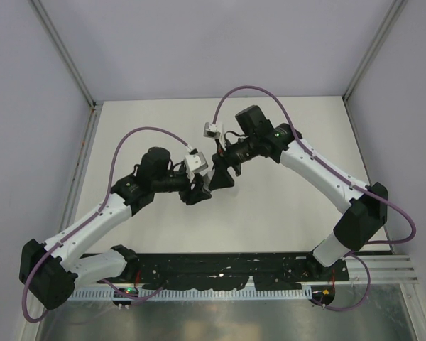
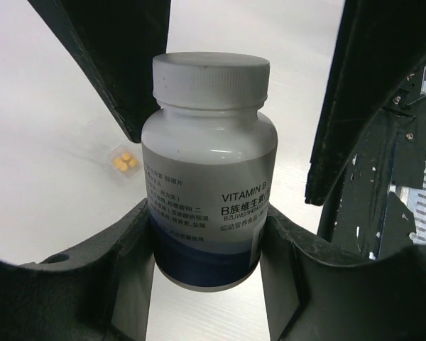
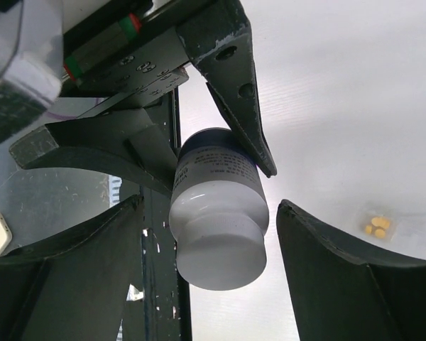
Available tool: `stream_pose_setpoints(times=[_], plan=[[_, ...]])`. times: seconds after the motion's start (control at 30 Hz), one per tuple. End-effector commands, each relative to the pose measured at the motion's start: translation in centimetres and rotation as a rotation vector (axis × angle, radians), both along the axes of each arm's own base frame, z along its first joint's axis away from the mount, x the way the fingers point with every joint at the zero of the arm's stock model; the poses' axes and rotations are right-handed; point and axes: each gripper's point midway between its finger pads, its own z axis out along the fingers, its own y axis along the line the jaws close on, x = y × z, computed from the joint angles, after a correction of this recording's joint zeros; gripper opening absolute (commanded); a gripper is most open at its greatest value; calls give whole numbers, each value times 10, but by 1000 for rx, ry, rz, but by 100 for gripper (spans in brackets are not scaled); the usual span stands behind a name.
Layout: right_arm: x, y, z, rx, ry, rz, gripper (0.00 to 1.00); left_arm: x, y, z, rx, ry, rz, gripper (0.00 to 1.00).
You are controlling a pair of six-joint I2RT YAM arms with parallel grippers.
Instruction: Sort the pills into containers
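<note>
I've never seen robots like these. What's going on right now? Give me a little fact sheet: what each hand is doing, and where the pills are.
Left hand: shut on the lower body of the bottle
Bottle: white, labelled VITAMIN B, cap on
Right hand: open, one finger on each side of the cap, not gripping it
Pills: about three small orange ones, inside a clear packet
Packet: lying flat on the table, away from both hands

So the left arm (image 1: 103, 213) and right arm (image 1: 319, 167) both bend inward, wrists almost nose to nose. The left gripper (image 1: 199, 193) has its fingers (image 2: 92, 284) clamped on the bottle (image 2: 209, 170). The right gripper (image 1: 222, 179) has its fingers (image 3: 341, 277) spread wide, probably touching nothing.
</note>
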Motion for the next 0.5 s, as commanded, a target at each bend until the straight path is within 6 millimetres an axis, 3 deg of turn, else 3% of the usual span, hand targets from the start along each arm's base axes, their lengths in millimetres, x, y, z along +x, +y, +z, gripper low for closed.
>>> stream_pose_setpoints(times=[0.0, 0.33, 0.47], plan=[[1, 8, 3, 11, -31, 10, 78, 5, -11, 29, -68, -57, -16, 0], [2, 10, -6, -10, -30, 14, 64, 4, -10, 30, -74, -62, -17, 0], [1, 10, -5, -9, -32, 17, 42, 4, -10, 28, -72, -65, -21, 0]])
